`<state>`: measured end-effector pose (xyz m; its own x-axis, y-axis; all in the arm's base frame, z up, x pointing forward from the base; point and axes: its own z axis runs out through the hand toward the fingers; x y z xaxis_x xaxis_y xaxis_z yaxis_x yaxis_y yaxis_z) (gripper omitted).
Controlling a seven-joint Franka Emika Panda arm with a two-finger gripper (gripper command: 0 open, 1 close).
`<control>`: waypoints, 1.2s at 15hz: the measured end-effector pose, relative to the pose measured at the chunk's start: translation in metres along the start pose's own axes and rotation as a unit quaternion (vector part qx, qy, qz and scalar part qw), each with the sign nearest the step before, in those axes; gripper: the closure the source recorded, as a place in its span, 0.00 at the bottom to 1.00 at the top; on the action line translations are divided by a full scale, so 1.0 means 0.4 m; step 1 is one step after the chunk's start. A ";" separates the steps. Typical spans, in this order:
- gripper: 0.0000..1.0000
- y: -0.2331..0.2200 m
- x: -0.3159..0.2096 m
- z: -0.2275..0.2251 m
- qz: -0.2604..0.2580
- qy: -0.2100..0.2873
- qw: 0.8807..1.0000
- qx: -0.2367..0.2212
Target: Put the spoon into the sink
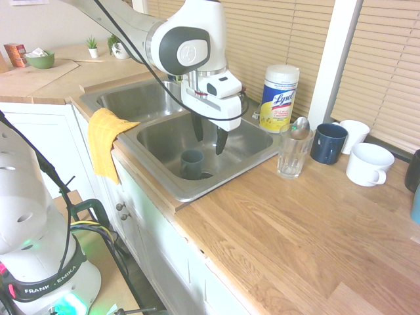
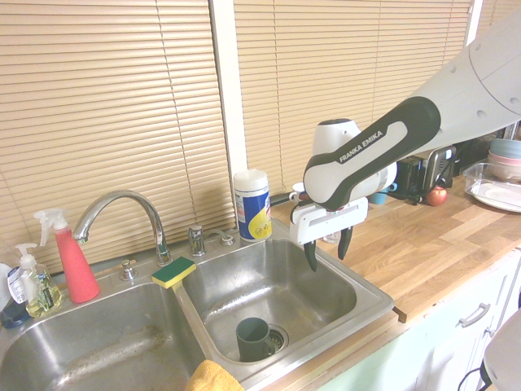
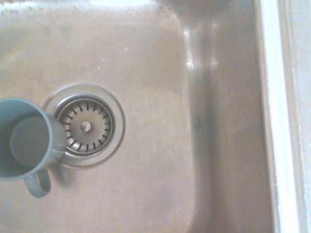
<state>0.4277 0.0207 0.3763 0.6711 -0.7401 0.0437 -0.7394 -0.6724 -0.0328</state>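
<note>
1. First exterior view: gripper [image 1: 209,136] hangs over the sink [image 1: 262,152] basin, fingers apart, holding nothing. The spoon [image 1: 299,128] stands bowl-up in a clear glass [image 1: 292,154] on the counter [image 1: 315,223], just beside the sink rim. Judgement: approach from above, pinch the spoon near its bowl and lift straight up so the glass does not tip.
2. Second exterior view: fingers apart above the basin; grey mug [image 2: 253,338] beside the drain. Spoon hidden by the arm.
3. Wrist view: basin floor, drain strainer [image 3: 86,126], mug; no spoon.

Silver spoon [image 1: 300,126], steel-grey sink [image 1: 252,155], grey-green mug [image 1: 191,164], yellow cloth [image 1: 105,138], navy cup [image 1: 327,142]
</note>
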 end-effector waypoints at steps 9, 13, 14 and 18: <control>0.00 0.039 0.069 -0.089 0.090 0.138 0.986 0.000; 0.00 0.082 0.107 -0.165 0.156 0.226 0.961 0.010; 0.00 0.097 0.125 -0.169 0.170 0.236 0.957 0.014; 0.00 0.155 0.202 -0.178 0.203 0.276 0.939 0.036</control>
<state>0.4323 -0.0800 0.4488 0.1896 -0.8315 0.5222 -0.9094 -0.3493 -0.2260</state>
